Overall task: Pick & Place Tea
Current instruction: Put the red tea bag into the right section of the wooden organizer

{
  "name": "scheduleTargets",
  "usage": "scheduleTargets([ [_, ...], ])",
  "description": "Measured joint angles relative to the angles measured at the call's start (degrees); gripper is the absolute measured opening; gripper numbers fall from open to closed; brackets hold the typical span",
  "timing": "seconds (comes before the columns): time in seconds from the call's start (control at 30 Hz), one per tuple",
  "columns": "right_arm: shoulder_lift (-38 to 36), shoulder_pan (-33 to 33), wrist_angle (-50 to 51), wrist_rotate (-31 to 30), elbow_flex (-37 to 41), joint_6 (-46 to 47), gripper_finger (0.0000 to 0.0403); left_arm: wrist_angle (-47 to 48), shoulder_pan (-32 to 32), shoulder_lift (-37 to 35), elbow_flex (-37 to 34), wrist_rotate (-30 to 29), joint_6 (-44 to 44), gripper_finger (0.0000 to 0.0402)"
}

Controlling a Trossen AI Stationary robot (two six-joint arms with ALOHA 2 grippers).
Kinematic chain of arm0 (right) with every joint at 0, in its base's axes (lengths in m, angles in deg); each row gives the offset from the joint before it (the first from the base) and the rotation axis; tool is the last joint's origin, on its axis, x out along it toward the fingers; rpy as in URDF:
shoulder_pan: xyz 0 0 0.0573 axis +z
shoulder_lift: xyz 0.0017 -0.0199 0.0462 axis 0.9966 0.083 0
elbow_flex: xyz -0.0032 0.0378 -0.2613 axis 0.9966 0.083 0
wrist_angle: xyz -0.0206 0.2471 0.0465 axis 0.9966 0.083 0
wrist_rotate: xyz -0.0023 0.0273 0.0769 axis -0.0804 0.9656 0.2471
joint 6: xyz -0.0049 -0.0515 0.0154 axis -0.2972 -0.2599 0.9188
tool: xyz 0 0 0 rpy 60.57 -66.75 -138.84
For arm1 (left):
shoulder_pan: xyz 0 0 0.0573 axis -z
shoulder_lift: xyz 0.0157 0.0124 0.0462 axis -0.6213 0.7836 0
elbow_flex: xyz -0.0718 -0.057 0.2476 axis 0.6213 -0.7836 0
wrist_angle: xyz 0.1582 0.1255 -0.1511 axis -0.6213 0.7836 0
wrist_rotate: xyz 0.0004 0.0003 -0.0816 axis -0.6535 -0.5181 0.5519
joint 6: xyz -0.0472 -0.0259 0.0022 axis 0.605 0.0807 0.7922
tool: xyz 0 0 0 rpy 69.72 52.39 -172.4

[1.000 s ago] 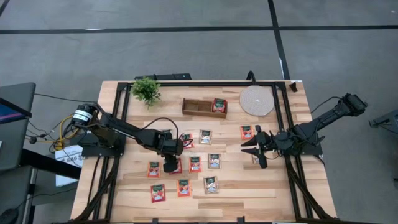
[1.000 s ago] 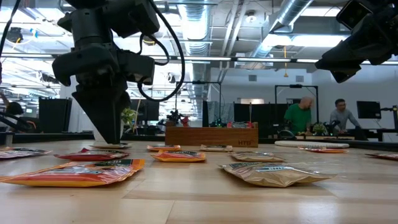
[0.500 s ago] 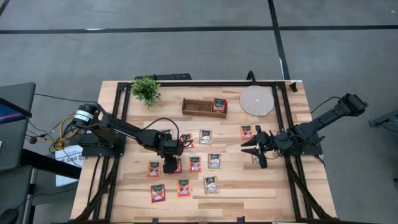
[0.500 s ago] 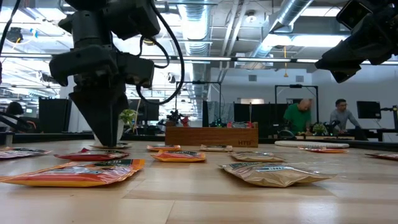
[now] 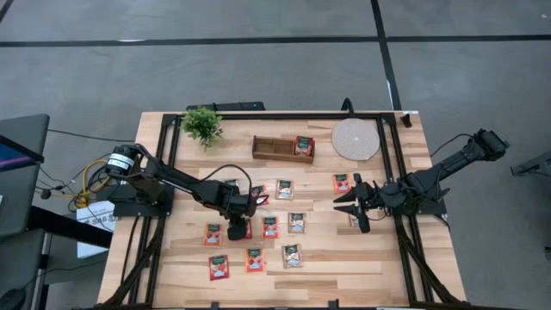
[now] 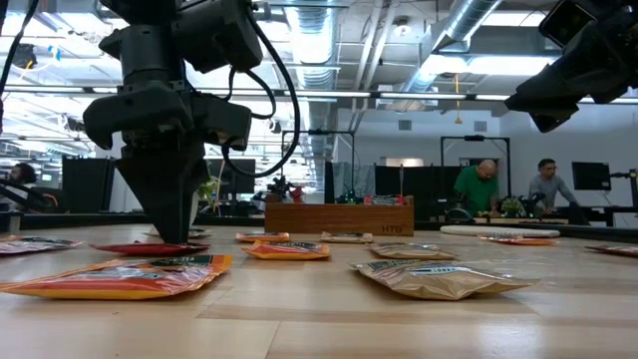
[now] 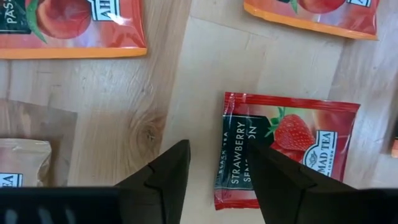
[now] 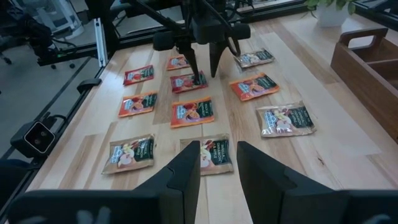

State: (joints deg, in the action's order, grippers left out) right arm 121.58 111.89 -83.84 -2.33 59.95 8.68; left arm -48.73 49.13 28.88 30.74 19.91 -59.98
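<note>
Red-orange and pale tea sachets lie flat across the table (image 5: 327, 258). My left gripper (image 5: 237, 226) points straight down, open, low over a red strawberry sachet (image 7: 298, 143). In the left wrist view its fingertips (image 7: 217, 146) straddle the sachet's dark-band edge (image 7: 233, 155), one finger over bare wood and one over the sachet. In the low view its tips (image 6: 171, 237) reach down to that sachet (image 6: 150, 248). My right gripper (image 5: 353, 205) hangs open above the table's right part, over a pale sachet (image 8: 208, 152). One red sachet (image 5: 303, 145) lies in the wooden tray's right compartment. My left gripper comes from above, pointing down, with its open fingers on either side of the strawberry sachet's dark-band edge (image 7: 231, 180). The sachet lies flat on the table. Whether a fingertip touches it, I cannot tell.
The wooden tray (image 5: 274, 148) stands at the far middle, a round pale disc (image 5: 355, 139) to its right and a small green plant (image 5: 202, 125) at the far left. Black frame rails run along the table's left and right sides. People stand in the room beyond.
My left gripper has come down toward the red strawberry sachet, its tips now at the sachet's level. The sachets and my right arm have kept still.
</note>
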Motion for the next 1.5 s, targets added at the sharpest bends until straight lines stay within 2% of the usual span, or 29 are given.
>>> scheduleTargets([
  [0.17,0.00,0.00,-0.02,0.00,0.00,0.00,0.0098,0.11,0.00,0.00,-0.07,-0.45,-0.02,0.0121],
  [0.53,-0.01,0.00,-0.04,0.00,0.00,0.00,0.0098,0.34,0.00,-0.26,-0.22,-3.24,-0.06,0.0007],
  [0.77,0.00,-0.02,-0.32,-0.02,0.00,0.04,0.0098,0.98,0.25,-3.41,-0.56,-4.70,-0.11,0.0000],
  [1.07,0.00,-1.19,-4.52,-0.07,0.00,0.02,0.0098,2.03,0.26,-13.05,0.21,-8.93,-1.86,0.0000],
  [1.3,1.95,-4.32,-9.88,-0.06,0.03,-3.24,0.0101,4.05,0.59,-14.66,8.59,-13.76,-10.16,0.0000],
  [1.5,8.73,-6.62,-17.41,0.00,-0.02,-6.98,0.0136,1.13,0.54,-13.54,14.68,-16.60,-18.78,0.0000],
])
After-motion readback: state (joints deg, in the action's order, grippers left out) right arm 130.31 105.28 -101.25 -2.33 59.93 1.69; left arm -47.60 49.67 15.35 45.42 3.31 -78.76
